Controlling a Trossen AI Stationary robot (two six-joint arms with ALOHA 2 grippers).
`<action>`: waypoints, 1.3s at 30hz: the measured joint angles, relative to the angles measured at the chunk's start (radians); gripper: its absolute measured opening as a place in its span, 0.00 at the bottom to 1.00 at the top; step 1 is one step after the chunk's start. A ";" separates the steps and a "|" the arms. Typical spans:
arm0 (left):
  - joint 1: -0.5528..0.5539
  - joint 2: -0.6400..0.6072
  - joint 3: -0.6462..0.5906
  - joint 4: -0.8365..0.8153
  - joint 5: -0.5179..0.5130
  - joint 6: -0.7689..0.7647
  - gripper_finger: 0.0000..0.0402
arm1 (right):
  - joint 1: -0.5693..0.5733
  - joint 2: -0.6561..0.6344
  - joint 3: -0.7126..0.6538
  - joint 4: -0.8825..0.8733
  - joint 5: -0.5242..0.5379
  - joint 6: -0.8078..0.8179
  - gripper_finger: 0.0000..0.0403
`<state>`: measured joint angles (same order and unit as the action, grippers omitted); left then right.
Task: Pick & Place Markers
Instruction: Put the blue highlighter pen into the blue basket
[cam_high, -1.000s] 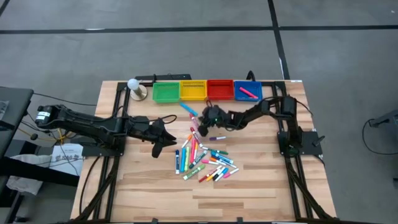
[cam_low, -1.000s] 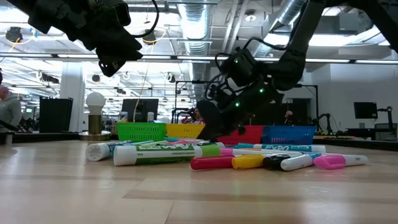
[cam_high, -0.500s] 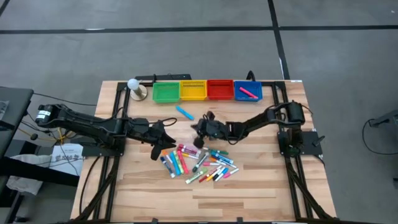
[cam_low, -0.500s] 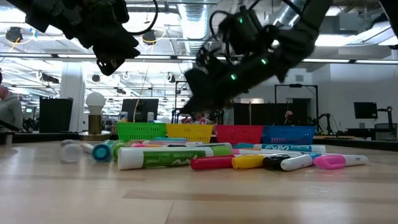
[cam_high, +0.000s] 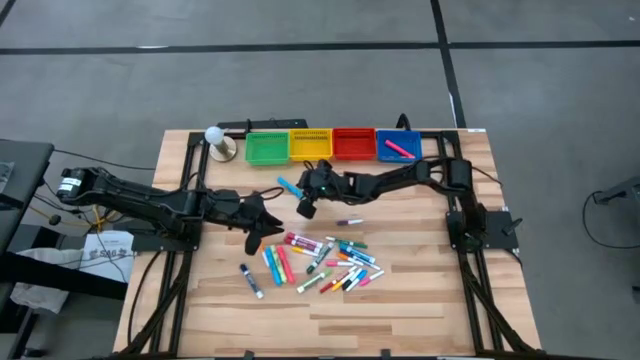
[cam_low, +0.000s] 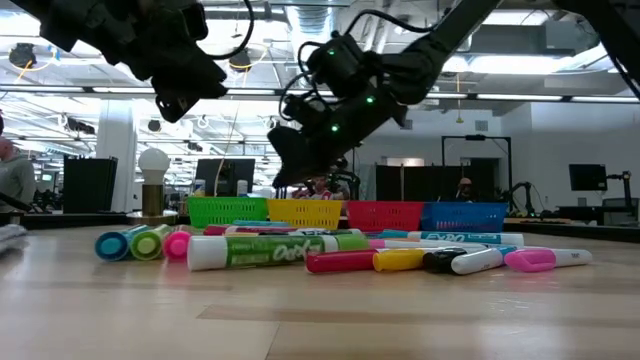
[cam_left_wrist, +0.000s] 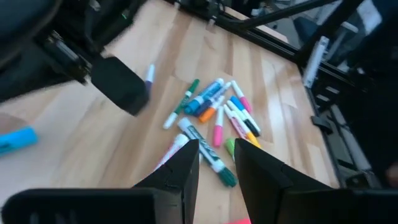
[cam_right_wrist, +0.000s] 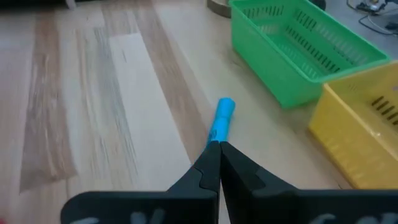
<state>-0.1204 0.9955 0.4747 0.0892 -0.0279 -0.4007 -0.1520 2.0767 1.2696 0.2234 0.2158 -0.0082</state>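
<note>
1. Clearly the right gripper (cam_high: 306, 207) has its fingers pressed together with nothing between them; a lone blue marker (cam_right_wrist: 220, 121) lies flat just ahead of the tips, and the green bin (cam_right_wrist: 298, 50) and yellow bin (cam_right_wrist: 360, 130) stand beyond it.
2. Meanwhile the left gripper (cam_left_wrist: 216, 163) hangs with fingers slightly spread and empty, the main heap of markers (cam_high: 320, 260) just past them.
3. Each pen looks light, stiff, smooth and prone to roll; a pinch across the mid-barrel should hold best.
4. Bare wood surrounds the blue marker, giving the fingers room, and the table's edges lie well away from both grippers.
</note>
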 joint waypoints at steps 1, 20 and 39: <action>0.000 0.000 0.000 -0.002 -0.015 0.001 0.25 | 0.000 0.006 0.015 -0.012 0.000 0.000 0.00; 0.000 0.000 0.000 -0.066 -0.189 0.000 0.25 | 0.023 0.005 0.054 -0.166 -0.059 0.008 0.14; 0.000 0.000 0.000 -0.059 -0.188 -0.001 0.25 | -0.080 0.105 0.060 -0.287 -0.208 0.037 0.47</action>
<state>-0.1200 0.9955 0.4748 0.0300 -0.2161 -0.4019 -0.2325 2.1815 1.3296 -0.0638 0.0079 0.0284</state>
